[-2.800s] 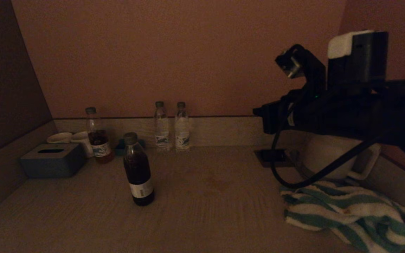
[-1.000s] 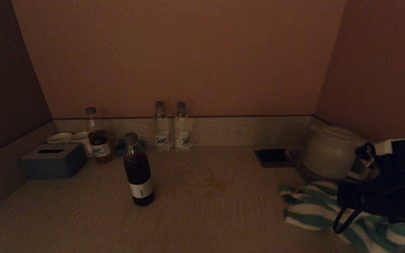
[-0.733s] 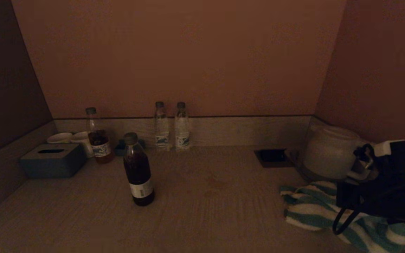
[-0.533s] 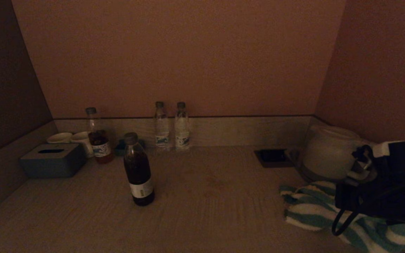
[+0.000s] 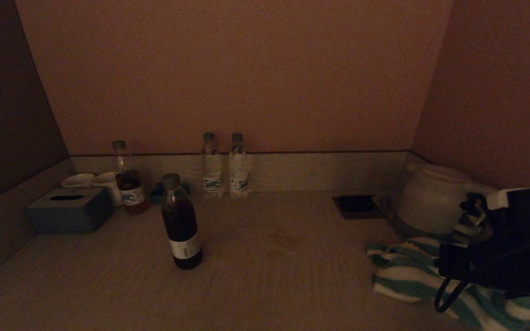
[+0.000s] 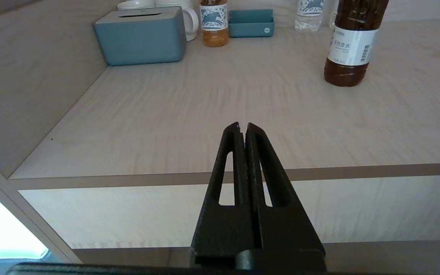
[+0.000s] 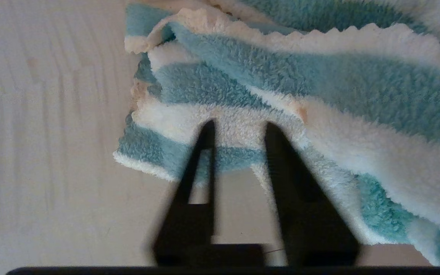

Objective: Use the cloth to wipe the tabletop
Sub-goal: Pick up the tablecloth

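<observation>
A green-and-white striped cloth point(image 5: 407, 276) lies crumpled on the wooden tabletop point(image 5: 283, 276) at the front right. My right arm point(image 5: 504, 257) hangs low over it. In the right wrist view my right gripper point(image 7: 239, 128) is open, its fingertips hovering above the cloth's point(image 7: 281, 76) near edge with a strip of cloth visible between them. My left gripper point(image 6: 243, 128) is shut and empty, parked just in front of the table's front edge, out of the head view.
A dark drink bottle point(image 5: 181, 223) stands left of centre. Two water bottles point(image 5: 211, 165) stand at the back wall. A half-full bottle point(image 5: 129, 186), cups point(image 5: 78, 180) and a tissue box point(image 5: 69, 209) fill the back left. A white kettle point(image 5: 426, 200) stands behind the cloth.
My right arm came down from high above the table to just above the cloth. Over the last second it sank slightly lower. The cloth and bottles have not moved.
</observation>
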{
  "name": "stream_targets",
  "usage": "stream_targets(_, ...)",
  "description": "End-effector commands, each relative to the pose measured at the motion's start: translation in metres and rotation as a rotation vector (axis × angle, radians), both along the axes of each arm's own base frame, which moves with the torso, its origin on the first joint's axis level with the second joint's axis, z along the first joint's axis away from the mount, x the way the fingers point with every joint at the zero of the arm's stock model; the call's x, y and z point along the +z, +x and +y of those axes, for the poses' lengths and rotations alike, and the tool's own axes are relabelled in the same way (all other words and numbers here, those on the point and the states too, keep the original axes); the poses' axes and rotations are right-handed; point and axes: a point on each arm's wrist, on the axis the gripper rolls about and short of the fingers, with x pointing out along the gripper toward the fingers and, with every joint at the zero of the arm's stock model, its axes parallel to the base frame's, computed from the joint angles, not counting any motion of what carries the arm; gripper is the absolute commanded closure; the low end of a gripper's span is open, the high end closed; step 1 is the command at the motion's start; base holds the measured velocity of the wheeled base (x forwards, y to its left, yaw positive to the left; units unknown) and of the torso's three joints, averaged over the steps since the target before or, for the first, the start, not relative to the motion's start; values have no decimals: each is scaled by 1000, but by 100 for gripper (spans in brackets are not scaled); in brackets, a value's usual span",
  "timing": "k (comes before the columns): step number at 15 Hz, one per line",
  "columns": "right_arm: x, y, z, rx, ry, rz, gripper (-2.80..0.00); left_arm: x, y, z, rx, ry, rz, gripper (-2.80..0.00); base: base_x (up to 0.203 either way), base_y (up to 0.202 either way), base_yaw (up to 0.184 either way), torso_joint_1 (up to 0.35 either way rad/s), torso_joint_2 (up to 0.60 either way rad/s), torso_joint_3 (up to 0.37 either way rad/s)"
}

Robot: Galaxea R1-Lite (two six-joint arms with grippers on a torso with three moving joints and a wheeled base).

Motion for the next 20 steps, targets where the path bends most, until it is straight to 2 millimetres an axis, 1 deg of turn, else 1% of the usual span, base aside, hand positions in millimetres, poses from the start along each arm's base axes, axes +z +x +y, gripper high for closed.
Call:
stream_targets(1, -1, 1, 0, 0, 1, 3, -280, 0, 0, 0, 0, 0, 1, 0, 0, 0, 0, 0, 0, 0)
stream_targets(8, -2, 3, 0, 3, 4, 10, -280, 0, 0, 0, 0, 0, 1, 0, 0, 0, 0, 0, 0, 0)
stream_targets(11, -15, 14, -1, 19, 24, 48, -280, 0, 0, 0, 0, 0, 1, 0, 0, 0, 0, 0, 0, 0)
stream_targets(13, -18, 19, -1, 16, 23, 39, -280, 0, 0, 0, 0, 0, 1, 0, 0, 0, 0, 0, 0, 0)
stream_targets(14, -26, 25, -2, 14, 24, 46, -280, 0, 0, 0, 0, 0, 1, 0, 0, 0, 0, 0, 0, 0)
stream_targets(15, -40, 35, -3, 6, 30, 76, -280, 0, 0, 0, 0, 0, 1, 0, 0, 0, 0, 0, 0, 0)
stream_targets(16, -50, 43, -4, -2, 34, 84, -280, 0, 0, 0, 0, 0, 1, 0, 0, 0, 0, 0, 0, 0)
stream_targets(18, -58, 54, -6, -10, 34, 73, -280, 0, 0, 0, -1, 0, 1, 0, 0, 0, 0, 0, 0, 0)
stream_targets(20, -59, 59, -6, -11, 31, 56, -280, 0, 0, 0, -1, 0, 1, 0, 0, 0, 0, 0, 0, 0)
